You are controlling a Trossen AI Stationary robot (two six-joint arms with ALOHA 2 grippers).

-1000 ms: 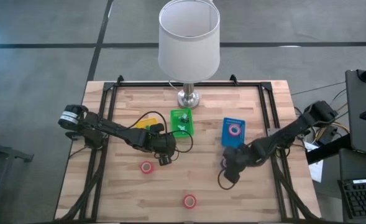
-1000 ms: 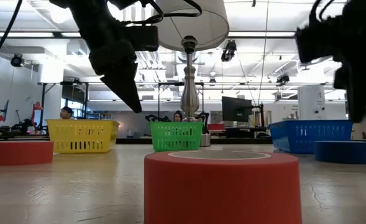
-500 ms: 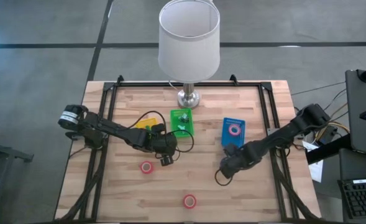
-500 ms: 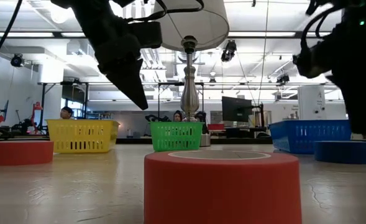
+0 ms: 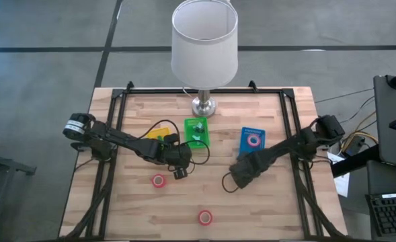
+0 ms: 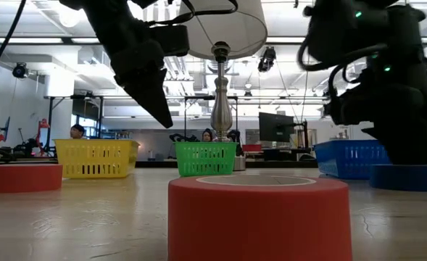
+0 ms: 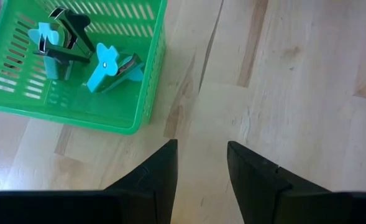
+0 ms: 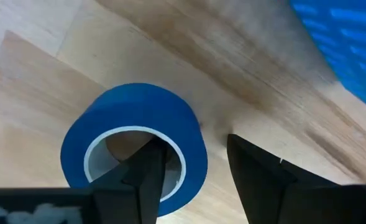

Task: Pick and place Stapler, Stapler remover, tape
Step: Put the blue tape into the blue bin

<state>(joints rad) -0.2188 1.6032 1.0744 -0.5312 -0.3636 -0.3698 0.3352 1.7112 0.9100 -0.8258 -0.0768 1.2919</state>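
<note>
A blue tape roll point(image 8: 133, 140) lies flat on the wooden table, also visible in the low view point(image 6: 409, 177). My right gripper point(image 8: 192, 149) is open and low over it, one finger above the pale core hole and the other outside the wall. In the high view that gripper point(image 5: 236, 176) hides the roll. Two red tape rolls point(image 5: 159, 180) point(image 5: 204, 217) lie flat nearer the near edge. A third red roll point(image 5: 253, 140) sits in the blue tray point(image 5: 251, 151). My left gripper point(image 5: 178, 169) is open over bare wood by the green tray point(image 7: 64, 81). My right gripper comes at the blue tape roll from above, nearly straight down. One finger point(image 8: 146, 171) is over the core hole and the other finger point(image 8: 257, 171) stands outside the roll's wall point(image 8: 198, 146). I cannot tell whether either finger touches the roll, which lies flat on the table.
The green tray holds blue stapler removers point(image 7: 102, 62). A yellow tray point(image 5: 159, 130) is partly under the left arm. A lamp's base point(image 5: 203, 106) stands at the far edge with its white shade point(image 5: 204, 40) above. Bare wood lies between the red rolls.
My right gripper has moved toward the table's left and come down over the blue tape roll, its arm stretching out lower over the table. The left arm has kept almost still. No roll has moved.
</note>
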